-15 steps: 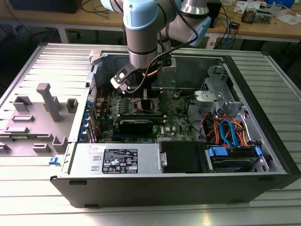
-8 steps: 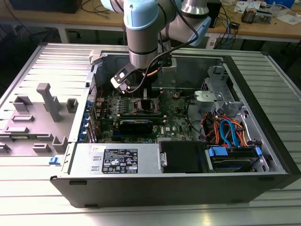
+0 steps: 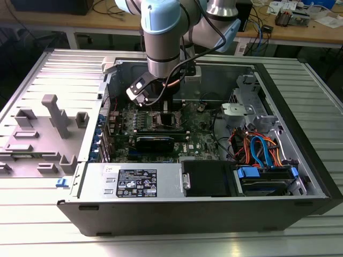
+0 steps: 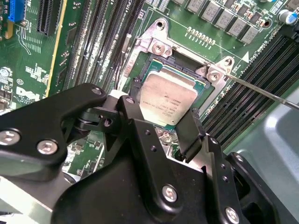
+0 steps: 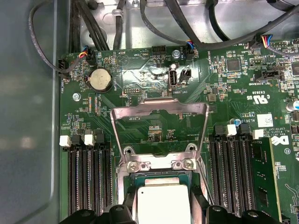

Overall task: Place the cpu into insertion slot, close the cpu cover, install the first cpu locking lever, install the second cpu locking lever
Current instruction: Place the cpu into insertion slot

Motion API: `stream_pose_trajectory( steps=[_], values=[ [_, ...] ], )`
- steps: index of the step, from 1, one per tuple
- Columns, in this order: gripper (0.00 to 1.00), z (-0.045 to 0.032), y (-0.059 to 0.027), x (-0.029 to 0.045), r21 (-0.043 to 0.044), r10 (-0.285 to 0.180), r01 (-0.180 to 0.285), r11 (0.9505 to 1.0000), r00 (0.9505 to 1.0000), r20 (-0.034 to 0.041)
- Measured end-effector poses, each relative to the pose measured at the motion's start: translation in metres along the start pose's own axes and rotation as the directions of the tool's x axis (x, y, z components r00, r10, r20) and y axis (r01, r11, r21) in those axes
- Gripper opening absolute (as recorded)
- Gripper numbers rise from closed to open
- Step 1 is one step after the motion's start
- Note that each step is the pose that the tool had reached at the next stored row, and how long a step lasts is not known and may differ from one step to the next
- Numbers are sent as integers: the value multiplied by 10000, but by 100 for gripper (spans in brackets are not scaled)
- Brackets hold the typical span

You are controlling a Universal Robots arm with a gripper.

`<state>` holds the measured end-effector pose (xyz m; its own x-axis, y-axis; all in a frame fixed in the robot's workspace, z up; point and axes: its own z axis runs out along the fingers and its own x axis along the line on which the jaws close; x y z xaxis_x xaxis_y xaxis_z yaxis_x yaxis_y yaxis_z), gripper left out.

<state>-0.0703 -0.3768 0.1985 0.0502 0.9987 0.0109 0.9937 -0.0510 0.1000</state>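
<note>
In the exterior view the arm point(image 3: 161, 37) reaches down into the open computer case point(image 3: 161, 211), which lies on the ribbed worktop point(image 3: 48, 230). The jaws point(image 3: 155, 104) hang low over the board. What is between them is too small to tell from here.

In the second wrist view the jaws point(image 4: 161, 116) are closed on the cpu point(image 4: 168, 98), one finger at each of two opposite edges. The cpu is down at the insertion slot point(image 4: 154, 67), right between the jaws, and I cannot tell if it lies fully flat in it. A thin locking lever point(image 4: 261, 91) runs out just beside one jaw. I think the chip can go in a little crooked if the jaws are not square to the slot, and then the fine contacts under it may bend. The lever is also near enough to catch a jaw.

In the first wrist view the cpu point(image 5: 163, 203) shows between the jaws point(image 5: 163, 212), and beyond them the cpu cover point(image 5: 159, 106) stands open. Memory slots point(image 5: 88, 177) lie at both sides. Nothing seems to hold the cover, so a knock from the jaws could drop it too early.
</note>
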Motion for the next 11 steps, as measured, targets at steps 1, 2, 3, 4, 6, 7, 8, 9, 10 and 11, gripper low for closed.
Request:
stream_pose_trajectory(
  steps=[1,2,3,4,6,7,8,9,10,11],
  values=[
    [56,0,0,0,1,0,0,10000,10000,-2],
    [62,1,0,1,1,1,-1,10000,10000,-8],
    [68,0,0,1,3,1,-1,10000,10000,-5],
    [68,0,0,1,2,2,-2,10000,10000,-5],
    [68,0,0,1,3,3,-3,10000,10000,-5],
    [68,0,0,1,3,3,-3,10000,10000,-4],
    [68,0,0,1,3,4,-4,10000,10000,-4],
    [68,0,0,1,2,4,-4,10000,10000,-4],
    [68,0,0,1,2,5,-5,10000,10000,-5],
    [68,0,0,0,3,5,-5,10000,10000,-3]
  ],
)
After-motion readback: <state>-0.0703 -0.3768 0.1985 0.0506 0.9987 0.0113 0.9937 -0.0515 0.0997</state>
